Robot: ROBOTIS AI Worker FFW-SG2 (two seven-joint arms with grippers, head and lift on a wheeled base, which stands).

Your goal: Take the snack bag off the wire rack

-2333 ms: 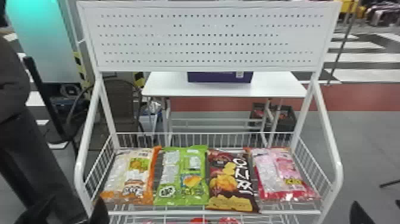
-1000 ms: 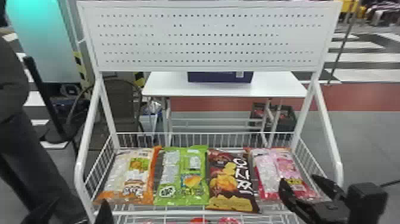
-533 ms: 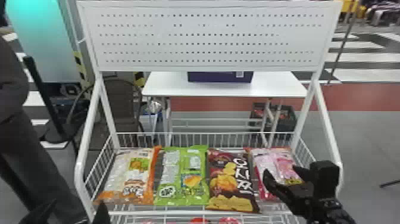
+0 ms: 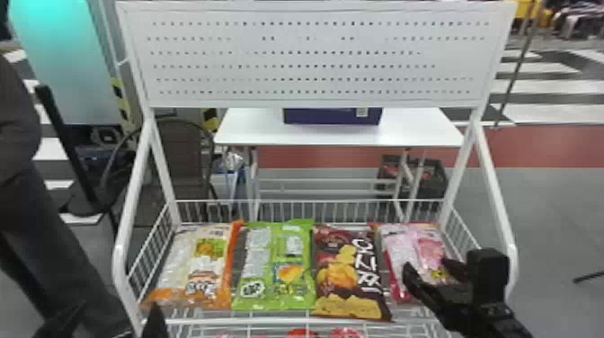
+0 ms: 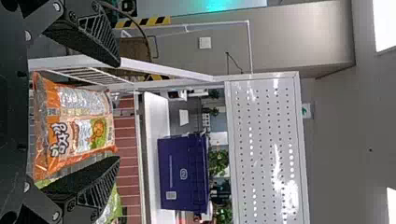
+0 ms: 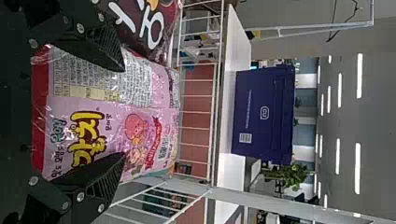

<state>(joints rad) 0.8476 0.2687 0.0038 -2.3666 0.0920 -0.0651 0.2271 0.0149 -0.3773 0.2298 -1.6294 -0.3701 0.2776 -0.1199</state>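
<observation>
Snack bag [image 4: 400, 247], pink with red edging: rests in the upper basket of the white wire rack [image 4: 120, 265], at the right end of a row of four, between the brown bag [image 4: 337, 269] and the basket's right side. Farther left in the same row: green bag [image 4: 274, 269], then orange-and-white bag [image 4: 197, 260].

Right claw [image 4: 427, 266]: set wide, over the right part of the snack bag, holding nothing. In the right wrist view, fingers [image 6: 105, 49] well apart, with pink packaging visible between and beyond; contact with the bag: cannot tell.

Left claw [image 4: 119, 310]: also wide and without load, at the near left corner of the rack. In the left wrist view, fingers [image 5: 93, 39] spread, with the orange-and-white bag beyond.

Background: perforated white panel [image 4: 314, 58] across the top of the rack; behind, white counter [image 4: 418, 130] bearing a dark blue box [image 4: 332, 117]; dark chair [image 4: 179, 157] to the left.
</observation>
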